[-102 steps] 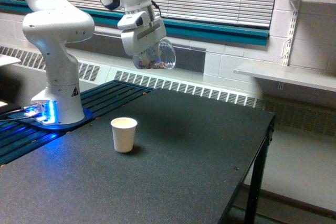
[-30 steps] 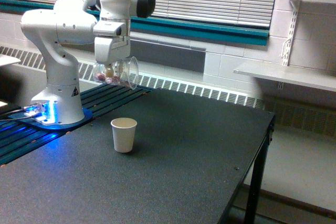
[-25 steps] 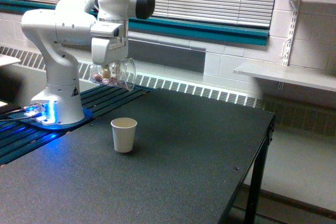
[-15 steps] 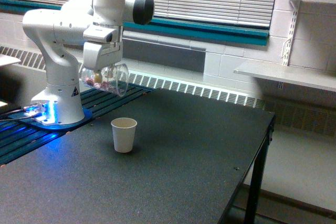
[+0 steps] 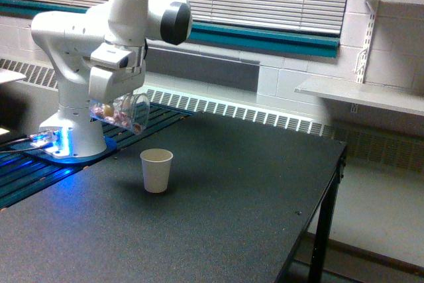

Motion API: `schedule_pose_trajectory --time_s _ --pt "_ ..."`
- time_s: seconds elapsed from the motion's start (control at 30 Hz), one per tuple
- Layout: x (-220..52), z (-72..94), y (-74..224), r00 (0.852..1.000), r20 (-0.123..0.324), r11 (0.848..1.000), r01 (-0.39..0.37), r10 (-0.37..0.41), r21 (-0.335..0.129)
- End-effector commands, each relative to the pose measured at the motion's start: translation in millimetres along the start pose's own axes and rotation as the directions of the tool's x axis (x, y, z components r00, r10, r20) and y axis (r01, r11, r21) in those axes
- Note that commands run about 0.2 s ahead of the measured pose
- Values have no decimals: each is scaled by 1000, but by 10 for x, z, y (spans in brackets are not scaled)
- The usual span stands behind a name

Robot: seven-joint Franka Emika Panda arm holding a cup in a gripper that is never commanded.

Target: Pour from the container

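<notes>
Nearest: bare stretch of dark, speckled table (image 5: 252, 203), front corner running out of the picture. Further in, toward the exterior view's left: white paper cup (image 5: 156, 170), upright, mouth open, apparently empty, standing alone well clear of every table edge.

Above and to the left of it, not touching: clear plastic cup (image 5: 123, 113), tipped nearly onto its side, mouth angled down toward the paper cup, brownish-red pieces lying along the lower wall near the base. Clamped around it from above: gripper (image 5: 114, 101), fingers closed on the cup's wall.

Behind: white Franka arm (image 5: 79, 38) on a base lit blue at the far left edge, then radiator grille and window blinds.

Step in hand, by judgement: lining up the pour; nothing seen falling. Next move probably calls for carrying the clear cup further left and down, toward the arm's base.
</notes>
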State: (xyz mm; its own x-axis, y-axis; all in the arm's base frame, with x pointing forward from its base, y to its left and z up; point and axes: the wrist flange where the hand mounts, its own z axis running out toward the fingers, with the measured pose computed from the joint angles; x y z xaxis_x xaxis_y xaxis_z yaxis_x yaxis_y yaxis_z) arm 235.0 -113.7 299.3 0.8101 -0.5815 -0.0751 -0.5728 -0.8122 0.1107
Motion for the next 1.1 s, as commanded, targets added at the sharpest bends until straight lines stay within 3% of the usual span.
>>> schedule_pose_trajectory --time_s 0.03,0.47,0.87,1.1 --pt "-54 169 274 999 34 1000 -24 24 19" --pt "-67 285 606 992 65 993 -111 108 41" --pt "-110 354 908 962 81 961 -265 259 82" --pt "-84 341 849 962 66 958 -271 265 99"
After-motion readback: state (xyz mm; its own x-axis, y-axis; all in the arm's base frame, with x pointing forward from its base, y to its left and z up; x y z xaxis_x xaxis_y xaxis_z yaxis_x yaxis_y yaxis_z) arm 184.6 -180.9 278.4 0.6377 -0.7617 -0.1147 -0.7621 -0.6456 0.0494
